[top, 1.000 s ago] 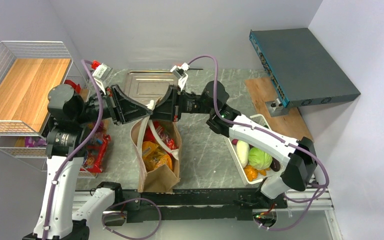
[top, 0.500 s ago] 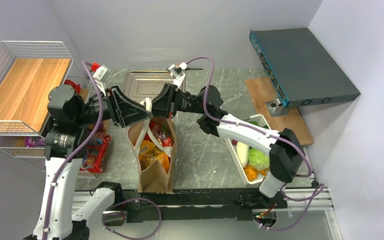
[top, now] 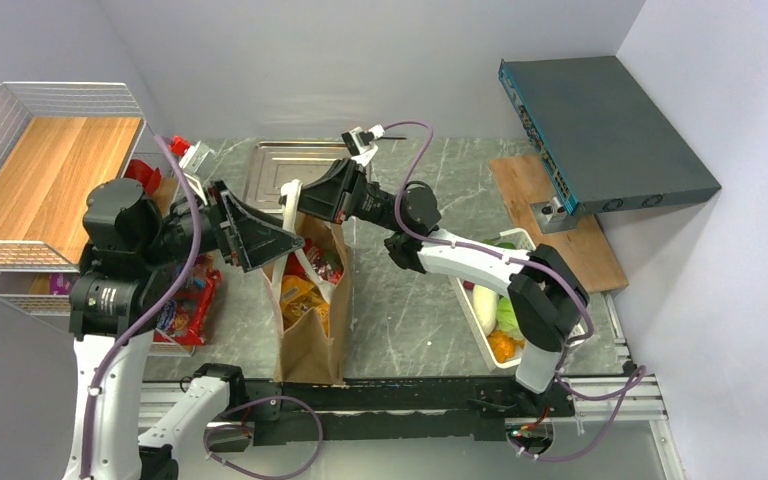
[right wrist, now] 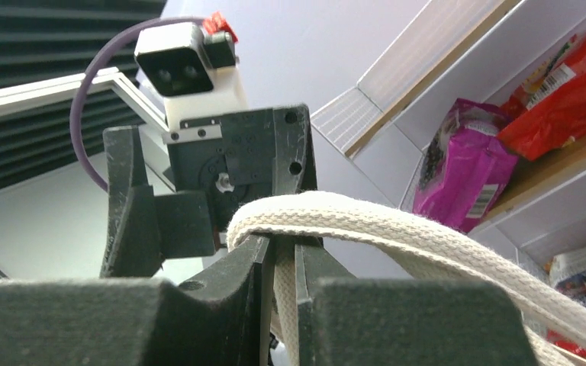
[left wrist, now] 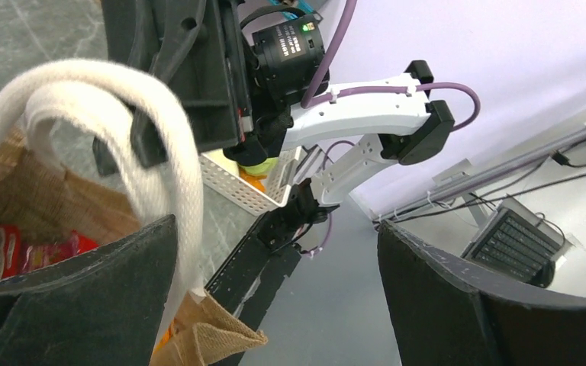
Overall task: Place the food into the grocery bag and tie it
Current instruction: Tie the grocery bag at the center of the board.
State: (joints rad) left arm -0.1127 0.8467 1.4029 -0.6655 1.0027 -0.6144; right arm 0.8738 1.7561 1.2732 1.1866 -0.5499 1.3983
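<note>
Right pincer (right wrist: 278,259) pinches the white handle (right wrist: 397,229) of the brown bag (top: 312,345) standing on the desk (top: 410,300) with snacks (top: 298,300) inside, while the left pincer (left wrist: 278,229) gapes wide beside the loop, so it should probably grip low and pull evenly to tighten.

The left arm (top: 110,370) is standing up from its base at the near left of the bench and bending inward at the elbow, with its wrist pointing right. The left gripper (top: 272,243) is holding its jaws spread wide, clamping nothing. The right arm (top: 480,265) is reaching from the near-right base across to the left and away, with its forearm stretched out. The right gripper (top: 298,198) is facing the left one, tips close together. Its jaws are pinching the handle (right wrist: 366,221), leaving only a narrow slit between the fingers (right wrist: 244,267).
</note>
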